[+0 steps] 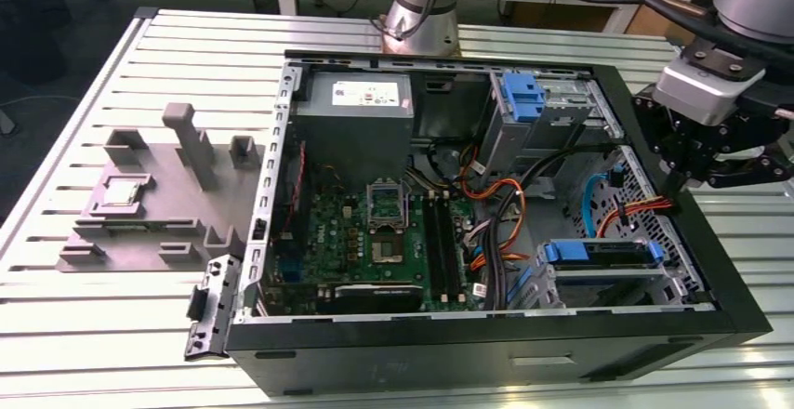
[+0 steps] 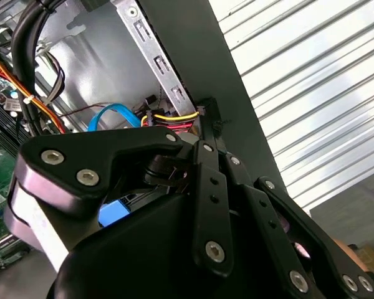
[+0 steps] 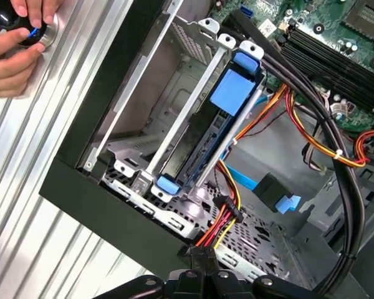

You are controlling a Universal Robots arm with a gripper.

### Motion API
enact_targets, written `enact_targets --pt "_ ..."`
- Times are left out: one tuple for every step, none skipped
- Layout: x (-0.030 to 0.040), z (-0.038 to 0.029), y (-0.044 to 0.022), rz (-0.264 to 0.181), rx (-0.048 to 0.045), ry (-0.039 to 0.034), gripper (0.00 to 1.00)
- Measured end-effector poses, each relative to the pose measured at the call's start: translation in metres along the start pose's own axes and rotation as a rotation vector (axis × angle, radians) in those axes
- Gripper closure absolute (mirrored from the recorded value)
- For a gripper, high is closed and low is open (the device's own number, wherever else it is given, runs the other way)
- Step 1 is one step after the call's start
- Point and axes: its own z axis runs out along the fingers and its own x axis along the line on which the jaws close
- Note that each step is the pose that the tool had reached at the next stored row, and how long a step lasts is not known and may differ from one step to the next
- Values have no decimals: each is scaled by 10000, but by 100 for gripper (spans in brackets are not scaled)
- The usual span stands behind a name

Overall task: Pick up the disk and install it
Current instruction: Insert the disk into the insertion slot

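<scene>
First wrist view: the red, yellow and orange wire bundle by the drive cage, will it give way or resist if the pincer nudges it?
Probably floppy: the wire bundle runs in loose curves. Likely light, being thin separate strands. It may tug back, since one end sits in a black plug.

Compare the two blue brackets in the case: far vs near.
Pose: far blue bracket shows as a narrow strip pointing at the far wall of the case; near blue bracket lies crosswise as a wide bar. Place: far one by the case's far edge, near one by the near corner. Both: blue plastic, inside the case.
</scene>
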Motion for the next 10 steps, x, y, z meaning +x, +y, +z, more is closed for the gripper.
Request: enact_targets --pt "-1 0 2 -67 10 -7 90" --pt "-2 1 1 -182 28 -25 90" --pt "-2 3 2 -327 52 -47 90" --pt "-2 5 2 -478 76 -70 90" --pt "-3 6 3 -635 102 -95 90" --pt "-3 7 3 -797 129 -117 90" --pt "-3 9 3 -973 161 -140 90" --pt "-3 9 3 -1124 190 -158 90" --pt "-4 9 3 -1253 214 -162 90" --pt "-4 11 3 -1355 219 -138 90"
